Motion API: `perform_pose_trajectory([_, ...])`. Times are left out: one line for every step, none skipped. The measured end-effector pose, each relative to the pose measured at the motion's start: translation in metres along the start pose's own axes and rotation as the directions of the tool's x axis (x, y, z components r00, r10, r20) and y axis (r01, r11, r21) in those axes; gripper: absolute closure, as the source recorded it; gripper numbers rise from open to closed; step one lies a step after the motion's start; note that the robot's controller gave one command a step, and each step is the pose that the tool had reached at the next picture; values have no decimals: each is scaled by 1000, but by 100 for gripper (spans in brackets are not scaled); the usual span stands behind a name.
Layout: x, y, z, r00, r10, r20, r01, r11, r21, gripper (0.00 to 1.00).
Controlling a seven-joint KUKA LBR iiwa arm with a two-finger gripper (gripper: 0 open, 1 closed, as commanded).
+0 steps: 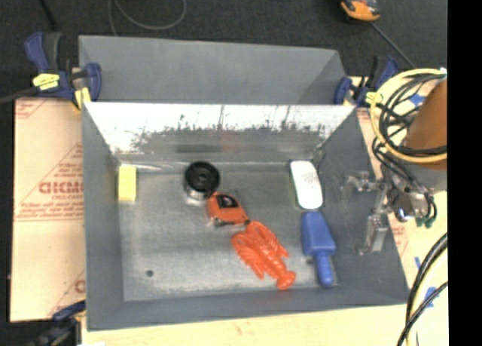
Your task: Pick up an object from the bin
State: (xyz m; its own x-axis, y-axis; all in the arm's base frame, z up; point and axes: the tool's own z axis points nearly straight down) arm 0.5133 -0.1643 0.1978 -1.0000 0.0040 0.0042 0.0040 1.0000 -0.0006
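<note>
Orange-brown rounded cover (431, 122) at the right; black cables (390, 122) looped round it, one yellowish; grey metal gripper (371, 220) nearer.

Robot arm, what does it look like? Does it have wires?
Yes, it has wires. Its wrist wears a rounded orange-brown cover, and black and yellow cables loop around that. At its end is a small grey metal gripper.

No readable text, label, brand or number on the grey bin (166, 265) or on any of the loose things lying in it.
</note>
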Motion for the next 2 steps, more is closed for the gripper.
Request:
perform_pose_trajectory([-2, 1, -5, 1000, -4, 8, 4, 1000, 2, 0])
perform_pose_trajectory([-12, 10, 49, 959, -284, 14, 284, 959, 7, 0])
